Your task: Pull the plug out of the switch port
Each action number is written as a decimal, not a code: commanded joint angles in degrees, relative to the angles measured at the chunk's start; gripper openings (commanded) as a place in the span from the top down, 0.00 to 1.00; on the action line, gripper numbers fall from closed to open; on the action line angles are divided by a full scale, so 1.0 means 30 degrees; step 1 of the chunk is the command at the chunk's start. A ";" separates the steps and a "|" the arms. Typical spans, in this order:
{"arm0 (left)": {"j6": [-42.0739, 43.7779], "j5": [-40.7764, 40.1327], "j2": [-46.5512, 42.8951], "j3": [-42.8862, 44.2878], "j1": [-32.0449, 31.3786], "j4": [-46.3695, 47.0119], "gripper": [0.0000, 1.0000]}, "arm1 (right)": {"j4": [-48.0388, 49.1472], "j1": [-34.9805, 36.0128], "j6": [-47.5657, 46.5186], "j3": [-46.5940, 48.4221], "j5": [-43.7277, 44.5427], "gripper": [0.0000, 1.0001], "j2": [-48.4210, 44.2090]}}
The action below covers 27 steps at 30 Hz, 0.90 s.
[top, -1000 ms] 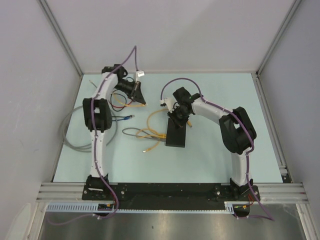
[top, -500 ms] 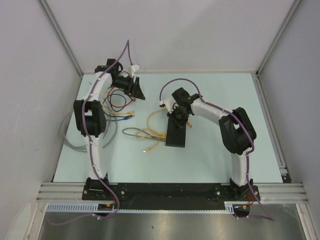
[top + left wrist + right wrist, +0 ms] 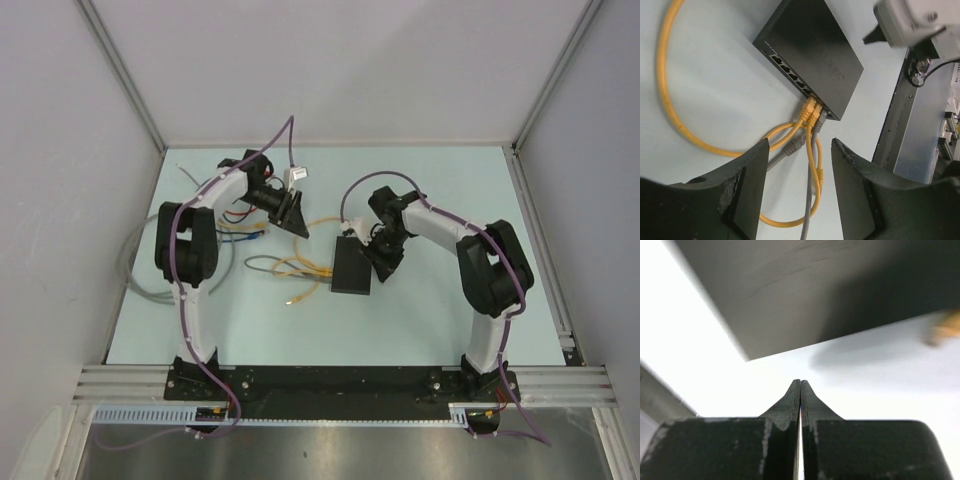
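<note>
The switch [image 3: 352, 270] is a flat black box lying mid-table. In the left wrist view the switch [image 3: 812, 47] shows its row of sockets along the edge facing me. Two yellow plugs [image 3: 810, 111] and a grey plug [image 3: 821, 120] sit in the sockets at one end. My left gripper [image 3: 293, 216] hangs open behind and left of the switch, and the left gripper [image 3: 800, 144] holds nothing, with cables lying below the gap. My right gripper [image 3: 386, 260] is shut and empty beside the switch's right side. The right gripper [image 3: 800, 383] points at bare table by the switch's corner [image 3: 747, 357].
Loose yellow cables [image 3: 300, 266] curl left of the switch. A free grey plug [image 3: 794, 145] and a free yellow plug [image 3: 819, 174] lie on the table. Red and black wires [image 3: 236, 212], a blue-tipped cable [image 3: 256, 237] and a grey cable loop [image 3: 140, 285] lie at the left. A black rail [image 3: 340, 380] runs along the front.
My left gripper has opened and swung from the back left towards the switch. My right gripper has moved off the switch's far end to its right side, still shut.
</note>
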 commanded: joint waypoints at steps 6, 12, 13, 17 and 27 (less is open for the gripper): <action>-0.0032 0.0482 0.0019 -0.0248 0.0560 0.2565 0.43 | -0.5002 0.2834 -0.3428 -0.0538 -0.4958 1.00 -0.1087; -0.2842 0.1154 0.0166 -0.2675 0.0560 0.6896 0.42 | -0.0704 0.4011 0.1893 -0.2795 -0.3535 1.00 -0.1058; -0.3223 0.1244 0.0108 -0.2972 0.0560 0.7283 0.42 | 0.0029 0.4011 0.3414 -0.2826 -0.2974 1.00 -0.0971; -0.4281 0.1654 -0.0506 -0.3823 0.0560 0.8107 0.41 | 0.2438 0.4010 0.3957 -0.2534 0.0451 1.00 -0.0183; -0.4515 0.1830 -0.0158 -0.1719 0.0238 0.5621 0.40 | 0.2470 0.0819 0.2465 0.2910 0.3188 1.00 0.3800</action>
